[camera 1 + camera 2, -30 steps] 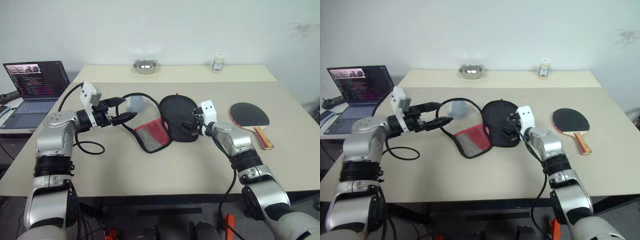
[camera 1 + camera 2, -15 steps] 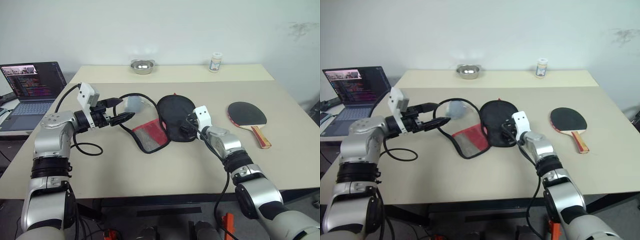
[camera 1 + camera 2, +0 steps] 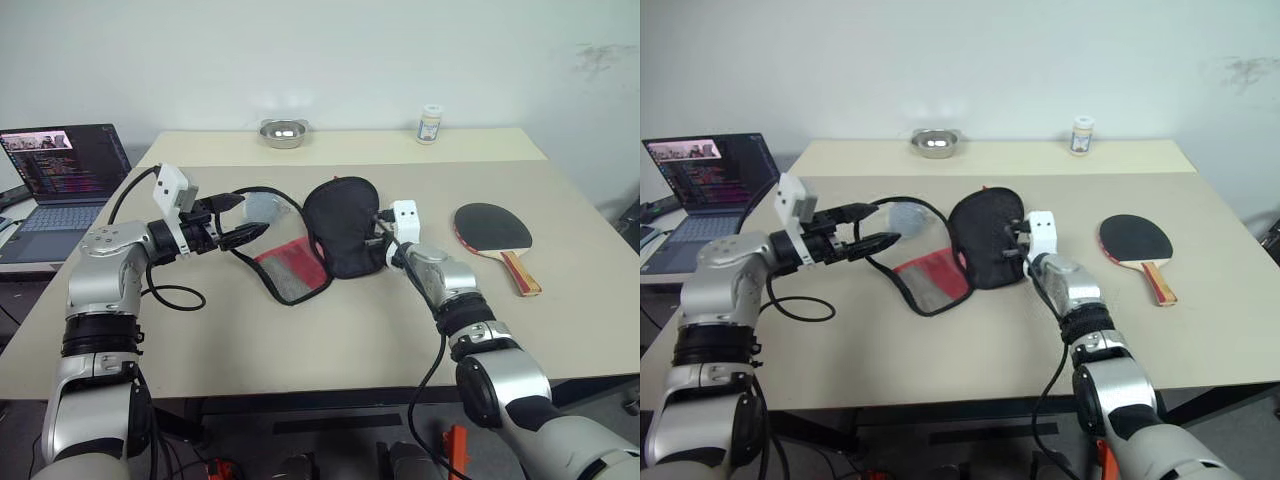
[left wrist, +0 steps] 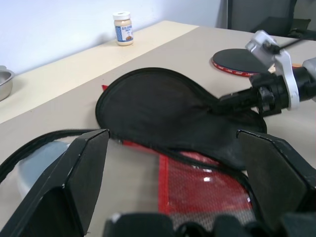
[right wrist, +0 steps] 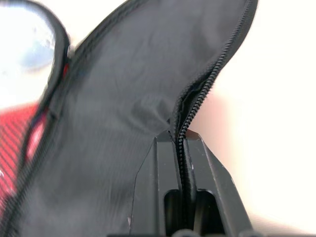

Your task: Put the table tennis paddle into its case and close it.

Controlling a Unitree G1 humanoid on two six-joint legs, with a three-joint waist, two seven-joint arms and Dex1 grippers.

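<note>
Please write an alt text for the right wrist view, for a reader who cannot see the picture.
The right gripper is shut on the zipper edge of the case, pinching the black fabric between its two fingers. The black flap rises away from the gripper, with a red part of the case to one side and the pale table beyond.

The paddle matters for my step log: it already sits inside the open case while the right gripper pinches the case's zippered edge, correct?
Not quite. The paddle lies on the table, apart from the case, as the left eye view shows. The rest holds: the case is open and the right gripper pinches its zippered edge.
</note>
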